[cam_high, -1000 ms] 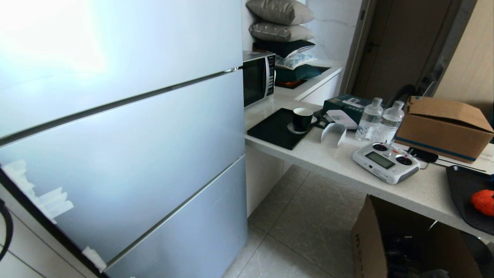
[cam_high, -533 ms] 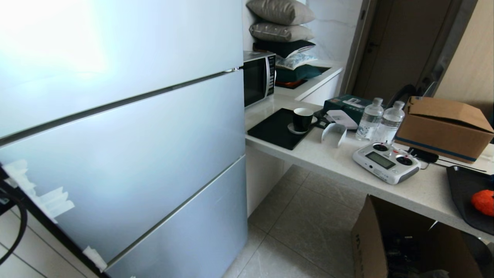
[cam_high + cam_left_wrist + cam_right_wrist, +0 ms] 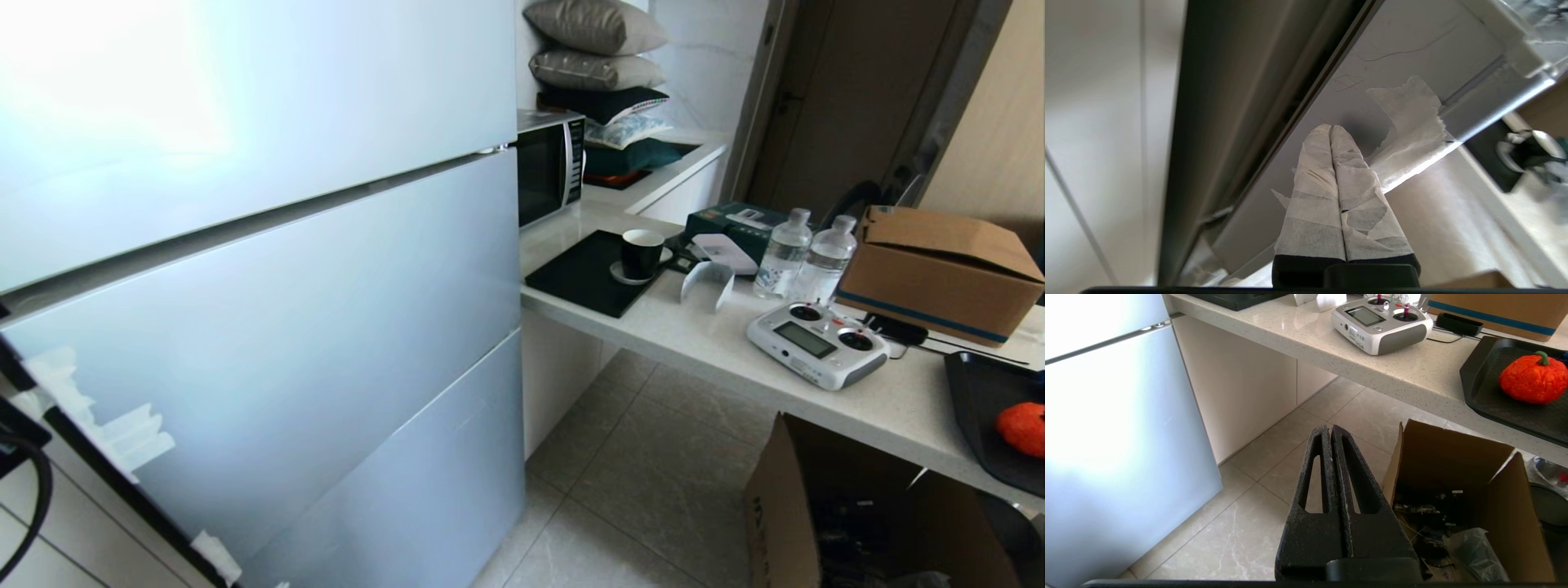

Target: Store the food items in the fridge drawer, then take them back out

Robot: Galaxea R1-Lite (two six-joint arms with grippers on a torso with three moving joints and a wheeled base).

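One food item, an orange-red round fruit [image 3: 1533, 377] with a green stem, lies on a black tray [image 3: 1494, 400] on the counter; in the head view the fruit [image 3: 1022, 428] sits at the far right edge. The fridge drawer is hidden behind the pale blue fridge doors [image 3: 269, 343]. My left gripper [image 3: 1331, 128] is shut, holding nothing. Its tape-wrapped fingers [image 3: 1314, 196] touch the grey edge of the middle door beside torn white tape [image 3: 1408, 118]. Over the floor tiles, my right gripper [image 3: 1329, 430] hangs shut and empty.
The white counter [image 3: 702, 343] carries a grey remote controller [image 3: 816, 343], two water bottles [image 3: 804, 253], a black cup [image 3: 641, 251], a cardboard box [image 3: 939, 269] and a microwave [image 3: 549, 163]. An open cardboard box [image 3: 824, 506] stands on the floor below.
The middle fridge door's left edge has swung out a little, widening the gap above it. The black cable at the lower left has shifted. The right arm is still.
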